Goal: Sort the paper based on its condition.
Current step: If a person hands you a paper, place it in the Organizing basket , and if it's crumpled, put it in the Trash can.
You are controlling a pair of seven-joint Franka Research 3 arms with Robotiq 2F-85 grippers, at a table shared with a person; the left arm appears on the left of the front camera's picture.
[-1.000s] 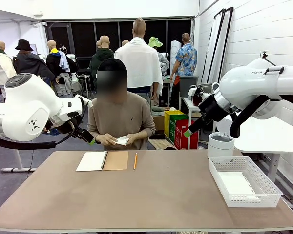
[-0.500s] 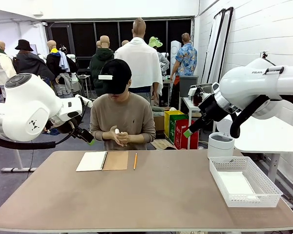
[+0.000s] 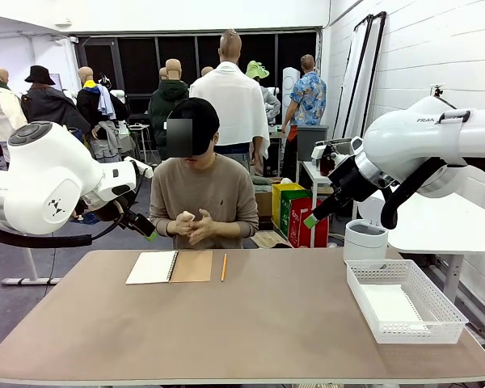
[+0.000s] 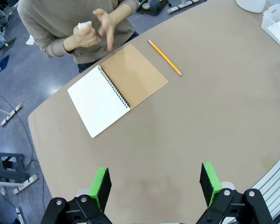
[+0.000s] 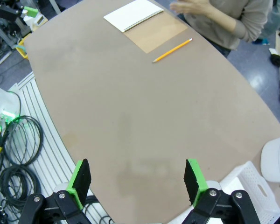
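The person across the table holds a crumpled white paper [image 4: 85,26] in one fist, the other hand open beside it, above the table's far edge. Another paper [image 3: 392,305] lies flat inside the white mesh basket [image 3: 420,331] at the right. My left gripper [image 3: 147,231] hangs raised at the left, beside the person, and stands open [image 4: 156,179] over bare tabletop with nothing in it. My right gripper [image 3: 312,218] is raised at the right above the table. It is open [image 5: 136,179] and holds nothing.
An open spiral notebook [image 3: 170,267] with a tan cover and a yellow pencil [image 3: 223,267] lie near the far edge in front of the person. A white cylindrical bin [image 3: 364,240] stands behind the basket. The brown tabletop [image 3: 250,323] stretches wide between them.
The person has squeezed the white sheet down into a wad and closed one hand around it. Neither arm has moved.
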